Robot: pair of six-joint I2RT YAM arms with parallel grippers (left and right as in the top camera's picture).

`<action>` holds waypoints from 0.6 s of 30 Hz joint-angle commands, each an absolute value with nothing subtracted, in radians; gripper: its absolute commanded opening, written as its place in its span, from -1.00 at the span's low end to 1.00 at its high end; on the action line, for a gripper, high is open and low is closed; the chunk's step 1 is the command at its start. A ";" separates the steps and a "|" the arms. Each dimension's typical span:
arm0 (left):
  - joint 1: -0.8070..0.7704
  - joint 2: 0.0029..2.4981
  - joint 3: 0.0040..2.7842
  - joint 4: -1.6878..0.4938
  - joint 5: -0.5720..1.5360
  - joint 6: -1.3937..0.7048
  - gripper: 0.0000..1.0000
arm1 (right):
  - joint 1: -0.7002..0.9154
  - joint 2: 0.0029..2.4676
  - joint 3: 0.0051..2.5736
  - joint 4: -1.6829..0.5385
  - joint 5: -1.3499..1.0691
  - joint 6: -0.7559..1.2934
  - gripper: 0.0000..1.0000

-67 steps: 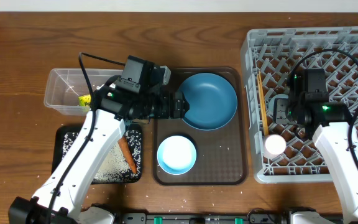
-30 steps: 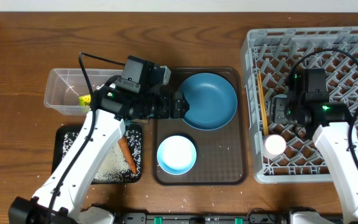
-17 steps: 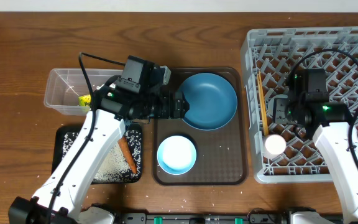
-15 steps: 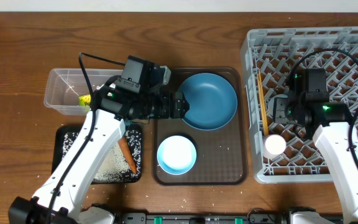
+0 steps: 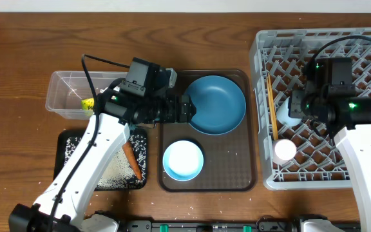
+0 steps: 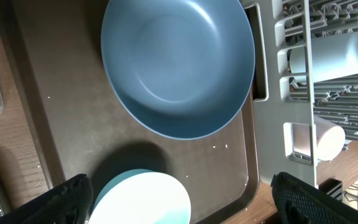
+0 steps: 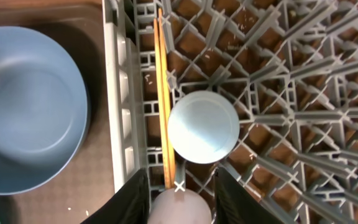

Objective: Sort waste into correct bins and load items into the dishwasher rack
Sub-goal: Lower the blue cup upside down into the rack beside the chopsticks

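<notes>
The dark-blue plate [image 5: 218, 104] and light-blue bowl [image 5: 183, 160] lie on the brown tray [image 5: 234, 164]. My left gripper [image 5: 185, 108] hovers wide open at the plate's left edge, holding nothing; the bowl [image 6: 142, 199] lies nearer the front. In the grey rack [image 5: 366, 45] the light-blue cup [image 7: 204, 127] stands mouth down beside the chopsticks [image 7: 165, 93], and the white-pink cup [image 5: 285, 149] sits nearer the front. My right gripper [image 7: 180, 177] hangs above the rack, jaws apart and empty, with the white-pink cup [image 7: 180, 208] showing below the gap.
The clear tub [image 5: 66, 87] holds a yellow-green wrapper [image 5: 87, 103]. The black tray [image 5: 66, 151] in front of it holds the carrot [image 5: 133, 161] and rice grains [image 5: 111, 171]. The rack's tall wall [image 5: 261, 129] stands right beside the brown tray.
My right arm has drawn up, uncovering the light-blue cup standing in the rack, and its jaws have narrowed. The left arm has not moved.
</notes>
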State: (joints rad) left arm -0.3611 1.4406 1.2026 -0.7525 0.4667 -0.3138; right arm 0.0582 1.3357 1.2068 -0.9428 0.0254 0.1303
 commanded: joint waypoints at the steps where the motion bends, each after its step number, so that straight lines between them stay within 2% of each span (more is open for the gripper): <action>1: -0.360 1.443 1.200 -0.755 0.459 -0.307 0.89 | 0.046 1.327 1.223 -0.946 0.019 0.134 -0.29; 7: -0.360 1.443 1.200 -0.755 0.458 -0.307 0.89 | 0.046 1.336 1.219 -0.946 0.030 0.134 -0.26; 13: -0.360 1.443 1.200 -0.755 0.458 -0.307 0.89 | 0.046 1.381 1.186 -0.924 0.031 0.133 0.49; 18: -0.360 1.443 1.200 -0.755 0.458 -0.307 0.89 | 0.046 1.465 1.168 -0.899 0.076 0.134 0.54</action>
